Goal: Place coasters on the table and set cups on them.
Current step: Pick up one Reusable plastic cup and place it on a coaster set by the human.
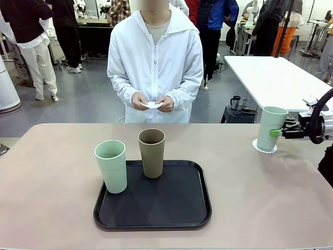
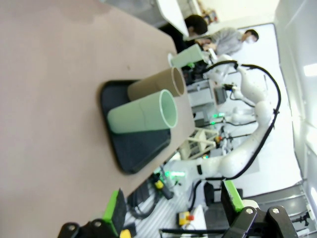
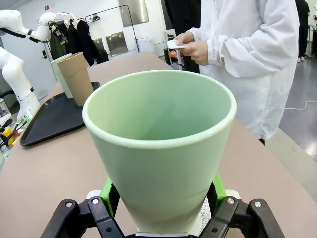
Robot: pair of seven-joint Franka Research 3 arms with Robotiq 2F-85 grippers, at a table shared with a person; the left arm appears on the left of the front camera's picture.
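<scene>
At the table's [image 1: 52, 156] right side a mint green cup [image 1: 271, 127] stands on a white scalloped coaster [image 1: 257, 145]. My right gripper [image 1: 277, 133] is shut on this cup's side. In the right wrist view the cup [image 3: 158, 148] sits between the green pads [image 3: 110, 191], with the coaster's edge [image 3: 92, 193] peeking out below. A second mint cup [image 1: 111, 166] and a tan cup [image 1: 151, 152] stand on the black tray [image 1: 171, 208]. The person holds more white coasters [image 1: 151, 104] in both hands. My left gripper [image 2: 173, 208] hangs open off the table's side, facing the tray's cups [image 2: 143, 116].
The black tray lies in the middle near the front edge. Bare tabletop stretches left of the tray and between the tray and the placed cup. The person stands at the far edge. A white-topped table [image 1: 270, 78] and a dark stool with a small dark mug [image 1: 235, 102] are behind.
</scene>
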